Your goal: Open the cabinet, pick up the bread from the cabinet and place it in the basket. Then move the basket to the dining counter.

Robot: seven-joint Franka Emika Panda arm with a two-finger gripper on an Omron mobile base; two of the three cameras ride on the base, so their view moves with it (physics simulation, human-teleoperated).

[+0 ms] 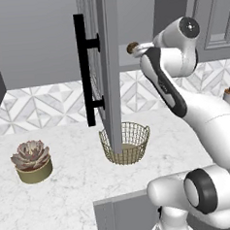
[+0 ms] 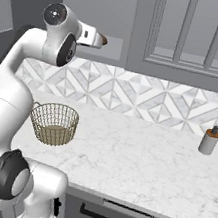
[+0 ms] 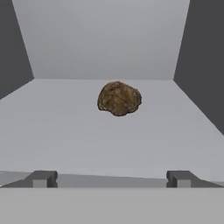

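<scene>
On the white marble counter the basket stands under the open cabinet, where the bread lies on the shelf ahead of the gripper, its fingers wide apart and holding nothing.

The cabinet door stands open at upper centre, the lumpy brown bread sits on its shelf, and the empty golden wire basket stands just below the door.
</scene>
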